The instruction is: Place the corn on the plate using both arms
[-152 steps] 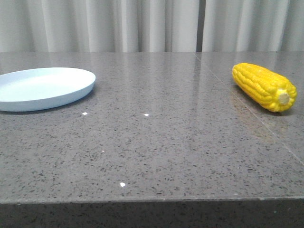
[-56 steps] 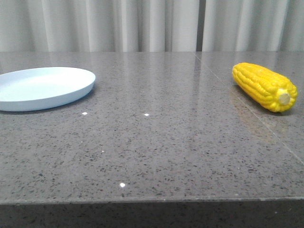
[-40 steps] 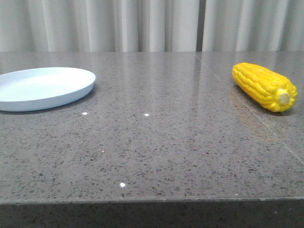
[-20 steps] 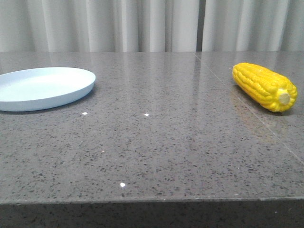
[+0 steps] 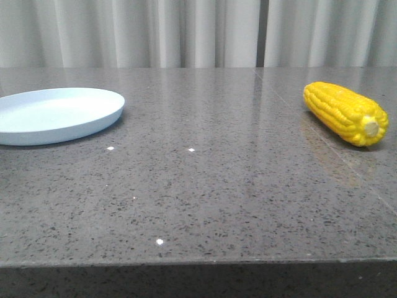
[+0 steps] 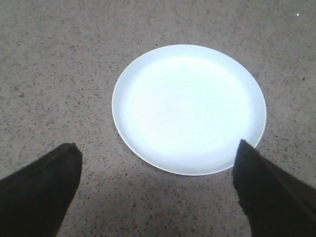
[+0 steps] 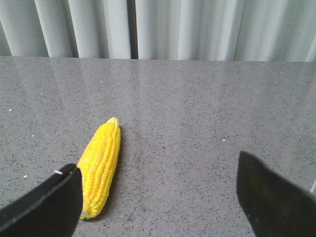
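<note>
The corn [image 5: 345, 113] lies on its side on the right part of the grey speckled worktop [image 5: 205, 186], its pale stub end turned toward the camera and its tapered tip pointing away and to the left. Its yellow shows as a faint reflection on the polished stone beside it. The plate [image 5: 57, 115] sits well apart from it at the far left, flat on the worktop with nothing in it.

In the right wrist view the corn [image 7: 100, 166] rests just beside one finger of the right tool [image 7: 158, 197], which is spread wide and holds nothing. In the left wrist view the left tool [image 6: 158, 190] is likewise spread wide above the plate [image 6: 188, 108], gripping nothing. Pale pleated curtains [image 5: 198, 32] hang behind the worktop's far edge.
</note>
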